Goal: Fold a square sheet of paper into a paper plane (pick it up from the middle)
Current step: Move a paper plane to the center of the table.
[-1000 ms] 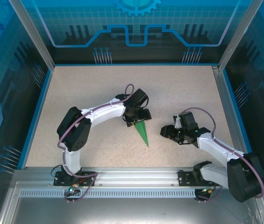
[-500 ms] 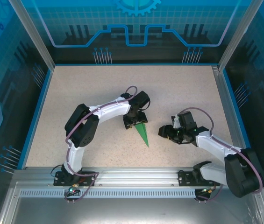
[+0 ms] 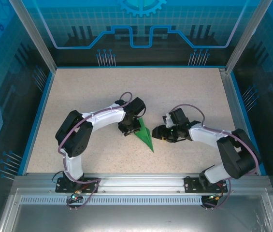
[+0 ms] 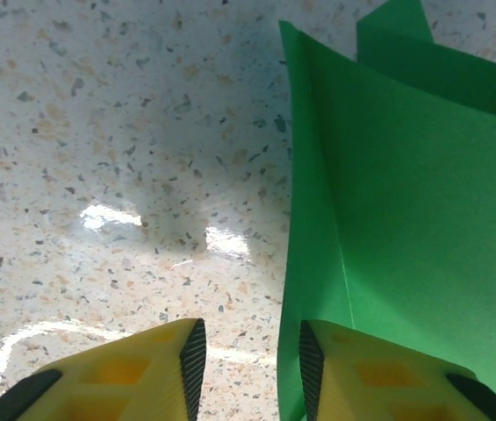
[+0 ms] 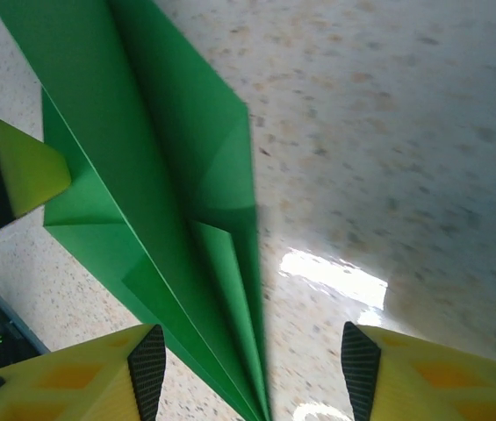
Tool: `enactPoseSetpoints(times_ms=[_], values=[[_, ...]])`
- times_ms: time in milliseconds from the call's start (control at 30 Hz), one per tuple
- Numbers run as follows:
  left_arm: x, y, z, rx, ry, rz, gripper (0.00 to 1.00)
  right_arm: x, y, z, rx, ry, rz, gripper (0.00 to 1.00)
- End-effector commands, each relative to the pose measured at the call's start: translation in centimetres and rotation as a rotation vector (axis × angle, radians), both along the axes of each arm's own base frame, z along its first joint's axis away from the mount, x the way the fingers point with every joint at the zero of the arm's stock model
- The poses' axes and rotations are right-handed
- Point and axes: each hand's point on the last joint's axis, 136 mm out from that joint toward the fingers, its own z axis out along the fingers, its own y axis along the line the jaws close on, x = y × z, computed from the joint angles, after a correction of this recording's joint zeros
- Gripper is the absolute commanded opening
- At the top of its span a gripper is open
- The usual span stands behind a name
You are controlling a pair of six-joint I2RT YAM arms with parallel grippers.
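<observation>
Green, featherlight and crease-prone, the paper plane [image 3: 146, 138] is laid on the table [image 3: 189, 92] between the narrowly parted left gripper [image 4: 246, 355] and the widely spread right gripper [image 5: 249, 364], gripped by neither; its stiffer centre fold is judged best pinched.

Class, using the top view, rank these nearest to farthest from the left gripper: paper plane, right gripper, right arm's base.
1. paper plane, right at the left gripper.
2. right gripper, just beyond the plane, to its right.
3. right arm's base, at the near edge.
</observation>
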Motion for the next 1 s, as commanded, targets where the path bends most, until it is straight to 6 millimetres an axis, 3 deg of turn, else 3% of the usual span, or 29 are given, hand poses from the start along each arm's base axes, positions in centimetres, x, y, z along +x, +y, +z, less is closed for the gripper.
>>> enactPoseSetpoints(times_ms=[0, 600, 767, 967], values=[[0.5, 0.3, 0.7, -0.016, -0.031, 0.013, 0.36, 0.5, 2.0, 0.5, 0.021, -0.018, 0.079, 0.58], [0.4, 0.4, 0.1, -0.017, -0.024, 0.007, 0.37, 0.4, 5.2, -0.7, 0.073, 0.016, 0.177, 0.56], [0.4, 0.4, 0.1, -0.017, -0.025, 0.008, 0.37, -0.1, 5.6, -1.0, 0.056, 0.014, 0.201, 0.52], [0.4, 0.5, 0.2, -0.018, -0.028, 0.009, 0.37, -0.3, 4.8, -1.2, -0.080, -0.031, 0.220, 0.44]])
